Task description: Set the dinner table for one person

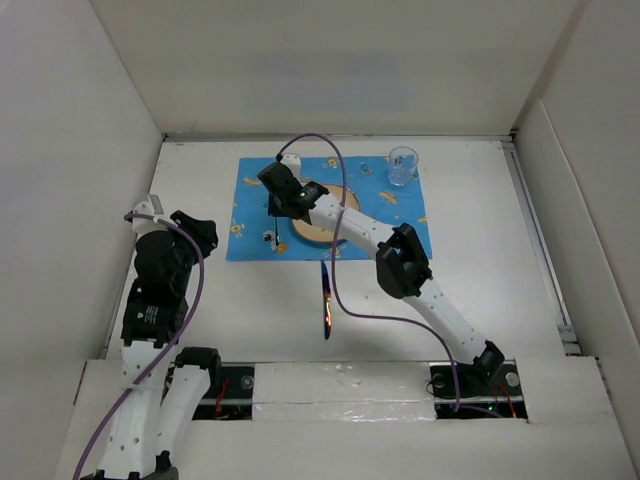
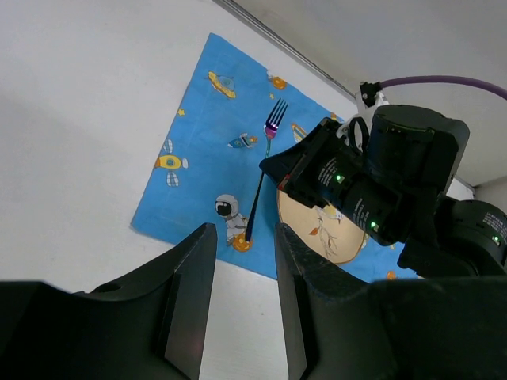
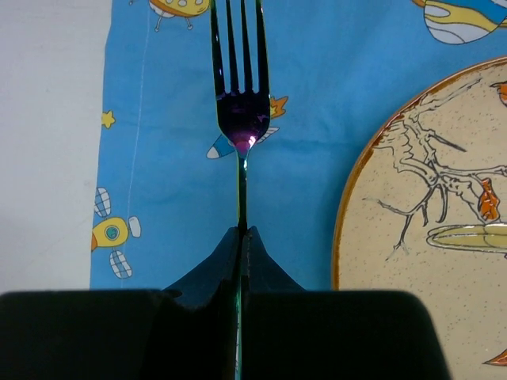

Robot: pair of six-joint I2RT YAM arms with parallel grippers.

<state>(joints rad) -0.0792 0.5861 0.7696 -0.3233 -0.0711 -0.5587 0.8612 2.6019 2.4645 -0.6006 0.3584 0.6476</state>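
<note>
The white dinner table (image 1: 480, 260) carries a blue cartoon placemat (image 1: 400, 215) with a tan plate (image 1: 345, 195) on it. My right gripper (image 1: 276, 207) is over the placemat's left part, shut on the handle of a dark iridescent fork (image 3: 240, 119). The fork's tines point to the mat's far edge, left of the plate (image 3: 428, 222). In the left wrist view the fork (image 2: 265, 158) lies low along the placemat (image 2: 198, 150). My left gripper (image 2: 242, 301) is open and empty, above bare table near the mat's near-left corner.
A clear glass (image 1: 403, 165) stands at the placemat's far right corner. A dark iridescent utensil (image 1: 326, 298) lies on the table in front of the mat, near the right arm's elbow. Upright white panels border the table.
</note>
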